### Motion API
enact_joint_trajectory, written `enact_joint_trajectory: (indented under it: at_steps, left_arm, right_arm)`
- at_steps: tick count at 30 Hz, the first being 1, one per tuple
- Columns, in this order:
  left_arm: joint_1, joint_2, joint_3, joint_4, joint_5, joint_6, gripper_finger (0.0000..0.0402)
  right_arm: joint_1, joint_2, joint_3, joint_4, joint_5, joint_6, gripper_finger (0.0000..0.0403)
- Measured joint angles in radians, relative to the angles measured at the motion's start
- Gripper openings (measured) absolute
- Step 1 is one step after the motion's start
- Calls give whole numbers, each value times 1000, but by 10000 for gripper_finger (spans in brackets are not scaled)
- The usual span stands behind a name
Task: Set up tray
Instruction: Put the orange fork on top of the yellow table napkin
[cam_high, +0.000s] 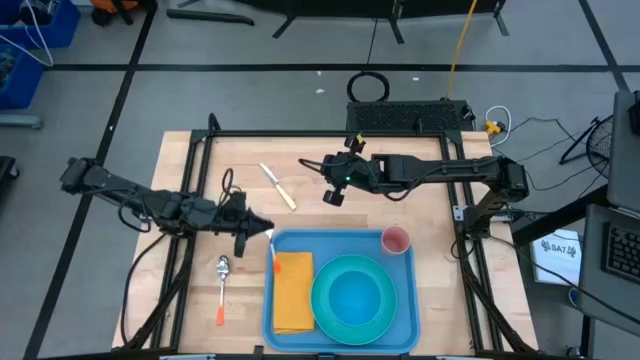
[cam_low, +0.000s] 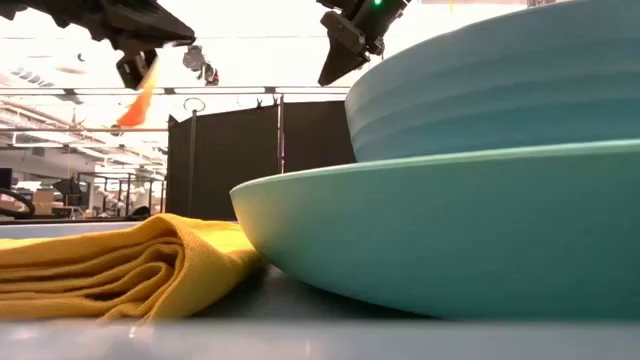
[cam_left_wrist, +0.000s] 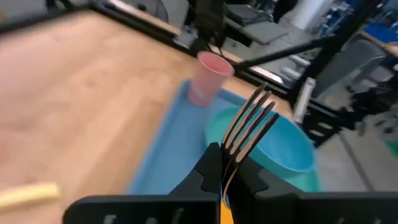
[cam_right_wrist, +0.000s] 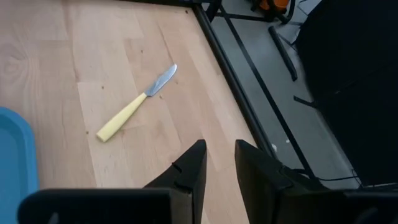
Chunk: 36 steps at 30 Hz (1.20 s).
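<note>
The blue tray (cam_high: 340, 322) lies at the table's near edge and carries a yellow-orange napkin (cam_high: 293, 291), a turquoise bowl on a plate (cam_high: 353, 296) and a pink cup (cam_high: 395, 240). My left gripper (cam_high: 266, 233) hovers over the tray's far left corner, shut on a fork (cam_left_wrist: 250, 119) with an orange handle. My right gripper (cam_high: 333, 196) hangs open above bare wood near the table's middle, touching nothing. A yellow-handled knife (cam_right_wrist: 135, 106) lies flat on the wood just left of it. An orange-handled spoon (cam_high: 222, 288) lies left of the tray. My left gripper (cam_left_wrist: 227, 173) pinches the fork between its two fingers at the neck (cam_left_wrist: 231, 155), just behind the tines. The tines stick out ahead of the fingertips toward the cup. The orange handle (cam_low: 138, 102) slants down below the gripper. The fork is lifted clear.
Bare wood lies between the knife and the tray's far rim. The black frame rails (cam_high: 300, 133) run along the table's far and side edges. In the low view the napkin (cam_low: 120, 265) and the bowl (cam_low: 470, 200) fill the foreground.
</note>
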Motion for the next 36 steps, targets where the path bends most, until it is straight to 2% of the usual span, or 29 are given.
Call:
enact_joint_trajectory:
  at_steps: [4,7,9,12,15,20,25,32,36]
  left_arm:
    - [-62,66,-3,6,-7,-120,4]
    - [-87,139,-32,76,-6,-214,4]
    - [-94,188,-65,167,-3,-259,4]
    - [-106,243,-123,390,-4,-301,4]
    - [-131,275,-183,516,-9,-362,4]
    - [-207,318,-217,540,-52,-517,4]
    - [-243,380,-211,544,-56,-599,4]
    - [-260,498,-210,578,-34,-658,4]
    - [-253,567,-210,651,-30,-661,4]
  right_arm:
    - [0,1,0,4,-1,0,75]
    - [4,1,0,6,-3,2,75]
    - [9,1,0,8,-2,3,75]
    - [17,1,0,8,-2,3,75]
    - [24,1,0,7,-2,3,75]
    - [31,1,0,0,-2,3,75]
    - [31,1,0,1,-2,3,75]
    - [34,1,0,12,-2,4,75]
    - [35,1,0,12,-2,4,75]
